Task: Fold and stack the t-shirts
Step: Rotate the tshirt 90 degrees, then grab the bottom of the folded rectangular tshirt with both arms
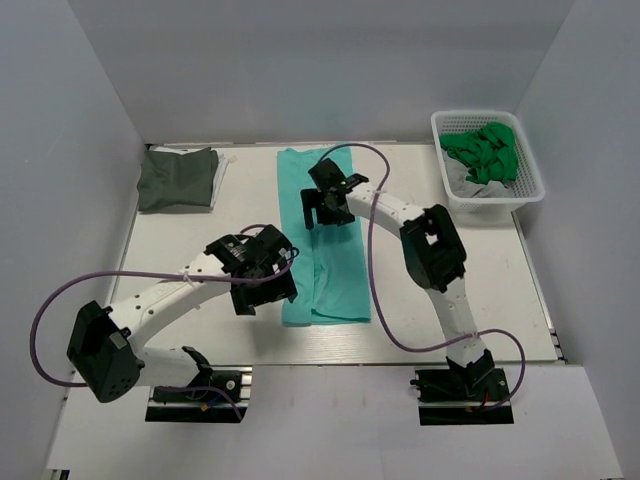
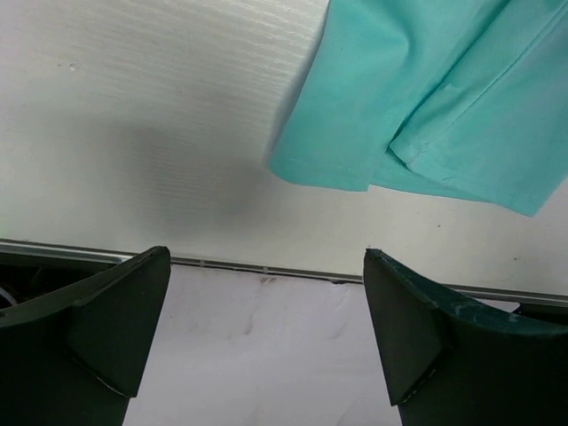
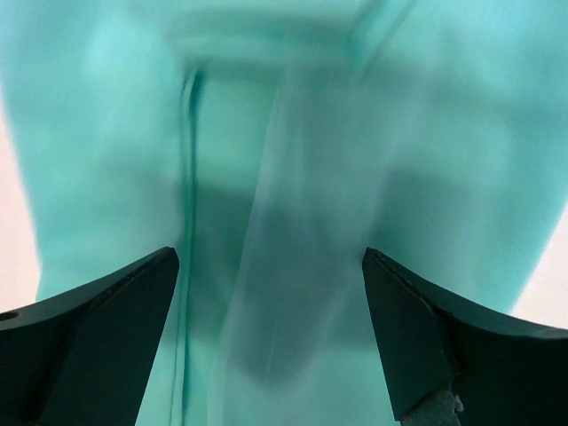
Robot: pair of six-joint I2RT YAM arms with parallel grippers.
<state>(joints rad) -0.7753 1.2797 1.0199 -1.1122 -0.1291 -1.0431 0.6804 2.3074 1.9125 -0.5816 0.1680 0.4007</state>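
Down the middle of the bench, far edge to near, lies the teal t-shirt.
The grey-olive t-shirt sits at the far-left corner. The right fingers, released, hover over the teal one's far half; the left fingers, released, hang just left of its near end.

The white table carried a teal t-shirt, folded into a long strip, at its middle, a folded dark grey-olive t-shirt far left, and a white basket far right.
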